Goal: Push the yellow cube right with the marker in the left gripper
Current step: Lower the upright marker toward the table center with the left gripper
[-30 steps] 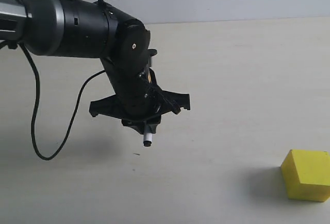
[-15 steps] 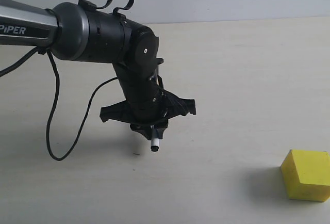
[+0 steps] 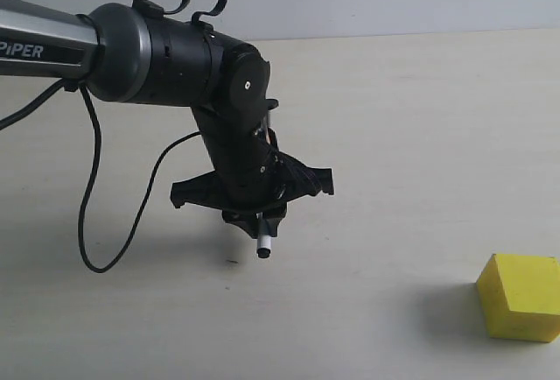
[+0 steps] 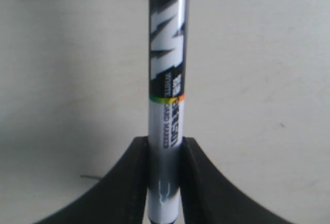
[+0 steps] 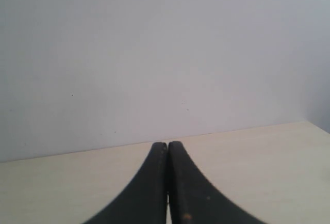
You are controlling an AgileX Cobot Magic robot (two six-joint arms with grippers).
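Observation:
The yellow cube (image 3: pixel 520 298) rests on the beige table at the lower right of the exterior view. Well to its left, my left gripper (image 3: pixel 258 220) points down, shut on the marker (image 3: pixel 262 245); only the marker's white barrel and black end stick out below the fingers, a little above the table. The left wrist view shows the marker (image 4: pixel 166 90) with its black print, clamped between the two black fingers of the left gripper (image 4: pixel 165 144). My right gripper (image 5: pixel 167 145) shows only in its own wrist view, shut with nothing between its fingers, above the table and facing a pale wall.
A black cable (image 3: pixel 92 222) loops from the left arm (image 3: pixel 149 56) down to the table at the left. The beige table (image 3: pixel 420 135) stretches bare between the marker and the cube. The cube stands close to the right edge of the exterior view.
Over the last second the left arm moved right and slightly down with the marker, then nearly stopped. The cube has not moved.

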